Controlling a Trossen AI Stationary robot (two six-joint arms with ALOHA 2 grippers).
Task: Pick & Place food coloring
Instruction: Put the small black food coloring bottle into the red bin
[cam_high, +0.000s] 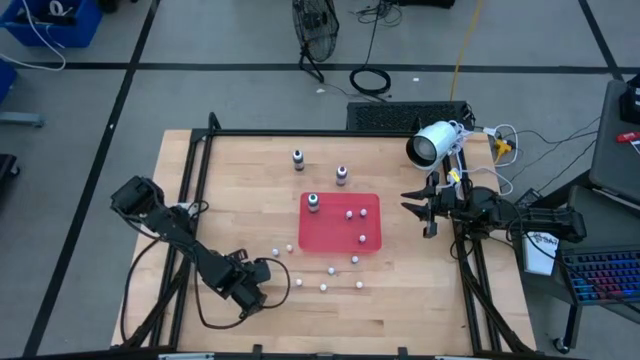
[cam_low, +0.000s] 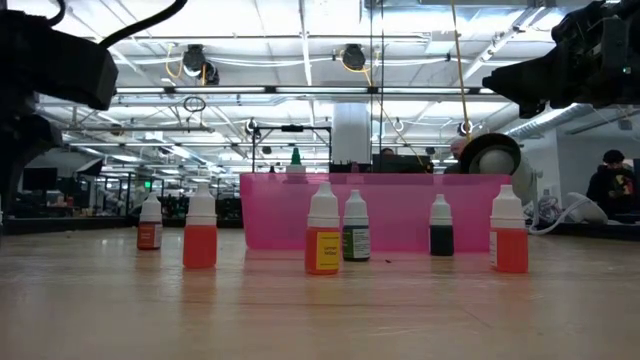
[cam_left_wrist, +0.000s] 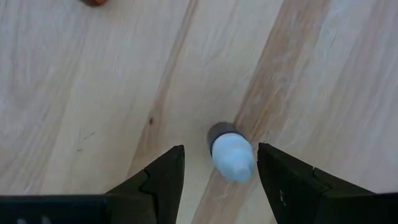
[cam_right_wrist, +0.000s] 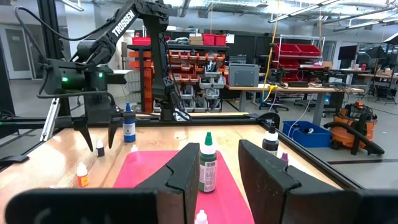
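Your left gripper (cam_left_wrist: 219, 177) hangs point-down over the near-left table, fingers spread, a small dark-bodied bottle (cam_left_wrist: 229, 149) with a whitish cap standing between them and untouched. Judged handling: light, stiff plastic, narrow base, so it tips easily. Close low on the body, not the tapered cap, squarely.

The right gripper (cam_right_wrist: 219, 171) waits open just beside the tray's right edge, holding nothing.

The red tray (cam_high: 318, 238) sits mid-table. In it you have a green-capped bottle (cam_high: 312, 203) at the far-left corner and three small white-capped bottles (cam_high: 361, 239) toward the right. Outside it: two taller dark bottles (cam_high: 298, 158) behind, and several small ones (cam_high: 323, 286) loose on the wooden table (cam_high: 240, 180) in front; the low view shows red, orange and dark bodies.
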